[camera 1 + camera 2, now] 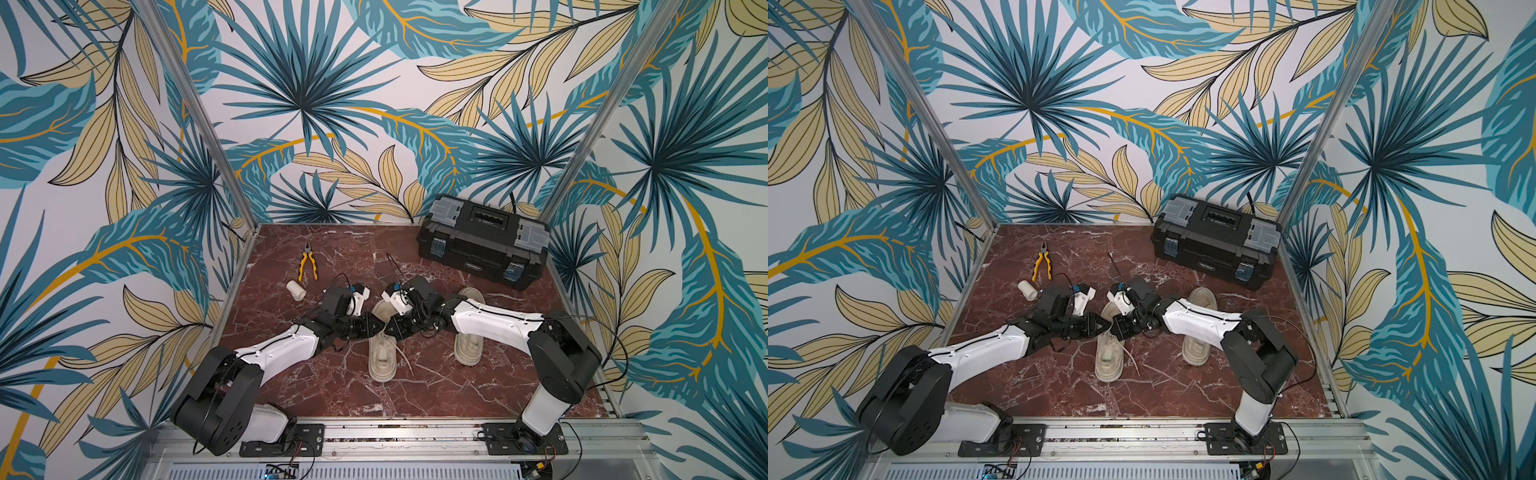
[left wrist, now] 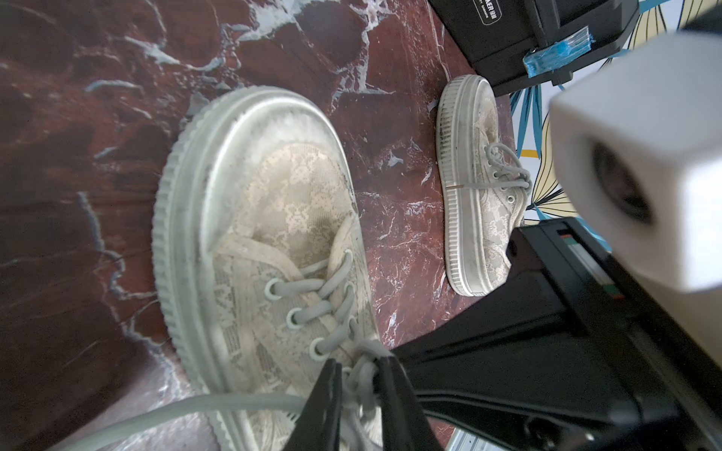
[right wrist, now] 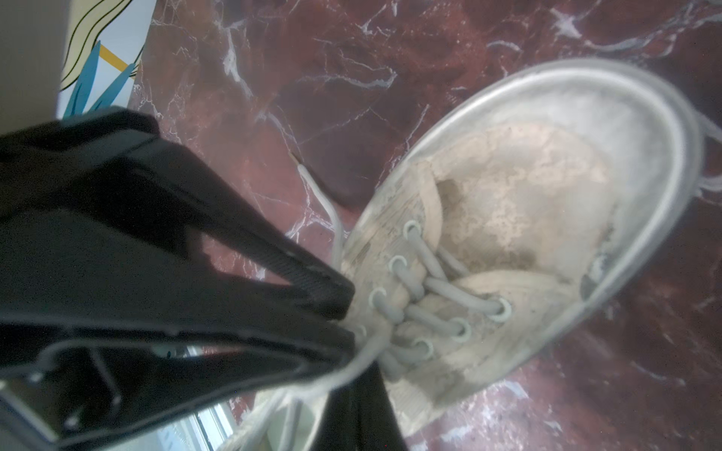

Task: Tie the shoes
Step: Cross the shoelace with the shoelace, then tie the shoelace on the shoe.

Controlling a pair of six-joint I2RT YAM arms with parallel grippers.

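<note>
One shoe (image 2: 281, 203), lace (image 2: 234, 403) partly hidden by left hand (image 2: 359, 367)

shoes (image 2: 289, 203): lacy cloth uppers, worn, matt; soles pale ridged rubbery, scuffed. laces (image 2: 324, 291): smooth round cord. tabletop (image 1: 436, 386): red marble-look w/ slight sheen. toolbox (image 1: 478, 253): matt blk plastic.

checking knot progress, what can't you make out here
- Knot area of the middle shoe: both top views, under the left arm and right arm.
- How the left fingers hold the lace: left wrist view, cut by the bottom edge.
- What the right fingers hold: right wrist view, blurred.
</note>
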